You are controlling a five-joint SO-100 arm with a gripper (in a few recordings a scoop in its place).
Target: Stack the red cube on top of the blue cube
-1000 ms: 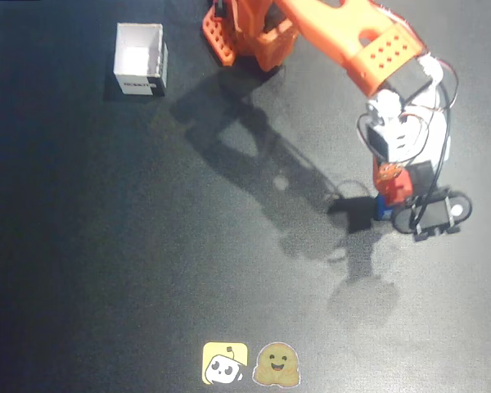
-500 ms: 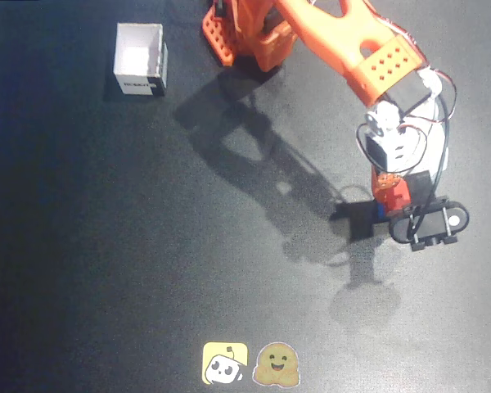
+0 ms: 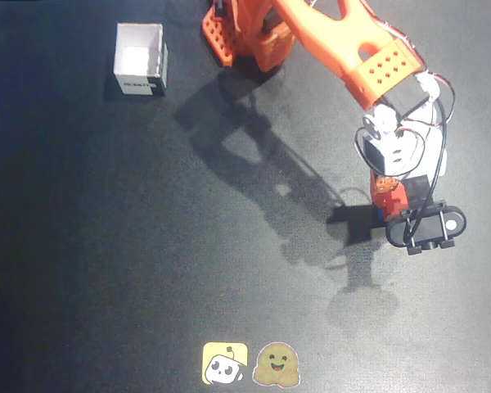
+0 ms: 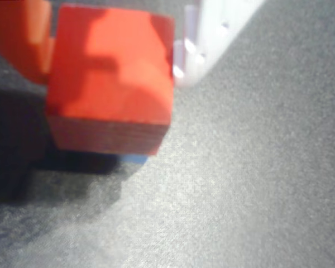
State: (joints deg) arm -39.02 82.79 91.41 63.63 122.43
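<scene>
In the wrist view the red cube [image 4: 109, 84] sits between an orange finger [image 4: 19, 39] on its left and a white finger [image 4: 204, 33] on its right. My gripper [image 4: 109, 50] is shut on it. A thin sliver of the blue cube [image 4: 135, 159] peeks out from under the red cube's lower edge, the rest hidden. In the overhead view the gripper [image 3: 393, 201] is at the right of the mat with the red cube [image 3: 389, 195] in it. A small blue edge of the blue cube [image 3: 379, 212] shows just below and left of it.
A white open box [image 3: 139, 59] stands at the back left of the black mat [image 3: 106, 246]. The orange arm base [image 3: 245, 33] is at the back centre. Two stickers [image 3: 250, 363] lie near the front edge.
The wrist has shifted slightly toward the front of the mat, and the red cube moved with it, covering more of the blue cube.
</scene>
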